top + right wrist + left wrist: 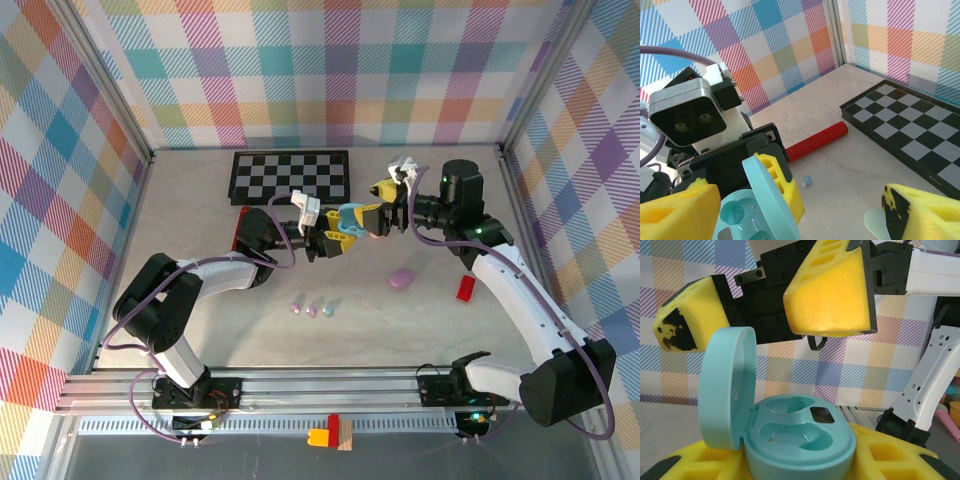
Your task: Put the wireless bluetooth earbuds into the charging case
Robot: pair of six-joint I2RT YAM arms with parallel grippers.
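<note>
A black-and-white checkerboard [290,176] lies flat on the table [190,205], a small red block [466,289] well apart, rightward.

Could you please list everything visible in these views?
charging case: one, teal, lid open, in left gripper
earbuds: three, pastel, row on near table
second case: one, lilac, table right of centre
red block: one, right of that case
checkerboard: one, black-white, far table
red rod: one, by checkerboard's left end
tiny bit: one, pale blue, near rod
blocks: small cluster, red and yellow, front rail
left gripper: shut on charging case
right gripper: open, facing the case
</note>
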